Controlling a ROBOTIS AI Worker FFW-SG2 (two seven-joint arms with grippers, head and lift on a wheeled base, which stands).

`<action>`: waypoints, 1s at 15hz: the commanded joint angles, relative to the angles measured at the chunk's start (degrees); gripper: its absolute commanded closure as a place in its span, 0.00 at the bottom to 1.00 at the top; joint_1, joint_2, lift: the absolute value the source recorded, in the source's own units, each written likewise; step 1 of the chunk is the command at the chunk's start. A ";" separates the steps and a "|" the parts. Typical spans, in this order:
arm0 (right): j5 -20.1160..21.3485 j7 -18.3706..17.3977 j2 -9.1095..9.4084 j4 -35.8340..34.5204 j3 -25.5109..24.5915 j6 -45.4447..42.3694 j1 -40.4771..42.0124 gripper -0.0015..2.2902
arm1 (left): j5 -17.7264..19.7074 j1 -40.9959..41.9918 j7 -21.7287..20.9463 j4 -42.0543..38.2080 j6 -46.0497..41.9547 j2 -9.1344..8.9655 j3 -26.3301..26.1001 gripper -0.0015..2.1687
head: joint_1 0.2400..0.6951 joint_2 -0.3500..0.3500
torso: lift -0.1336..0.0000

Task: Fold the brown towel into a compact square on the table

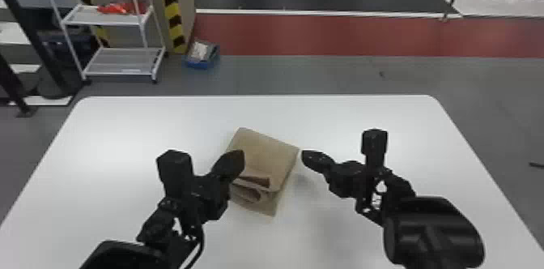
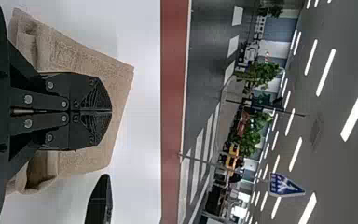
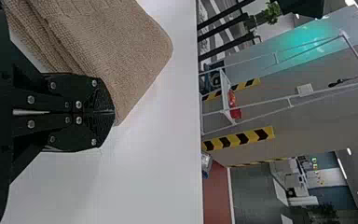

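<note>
The brown towel (image 1: pixel 269 146) lies folded in a thick, layered bundle near the middle of a white counter (image 1: pixel 121 126), set askew to the counter's edges. On the side facing the robot, the folds gape: a reddish-brown strip (image 1: pixel 259 182) shows between layers, a curled loop (image 1: pixel 253 194) of cloth sits beneath it, and a bottom layer juts out toward the robot.

Two black arms flank the bundle. The left tool (image 1: pixel 241 154) hangs over the towel's left side, its two flat fingers pressed together, with no cloth visible between them; whether it touches the fabric, an onlooker cannot tell. The right tool (image 1: pixel 304 154) is poised just beside the towel's right corner, its fingers likewise together, no cloth seen between their tips. In the right wrist view, those tips come right up against the outline of the cloth, though contact cannot be made out.

Beyond the counter, a white wire rack (image 1: pixel 125 71) holds red items (image 1: pixel 121 7) on its upper shelf, near posts banded in yellow and black. A blue bin (image 1: pixel 201 64) sits on the grey floor by a red strip of flooring (image 1: pixel 344 35).
</note>
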 commanded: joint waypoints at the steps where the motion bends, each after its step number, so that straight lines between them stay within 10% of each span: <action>1: -0.80 -0.03 0.05 -3.04 -0.09 -2.50 2.33 0.93 | 0.06 -2.31 1.49 3.16 -1.57 -0.08 0.08 0.91 | 1.00 0.45 | 0.58; 15: -18.90 6.48 0.05 -28.61 -15.56 -4.09 20.17 0.93 | 0.32 -4.42 1.93 19.25 -11.59 1.85 11.94 0.91 | 1.00 0.59 | 0.58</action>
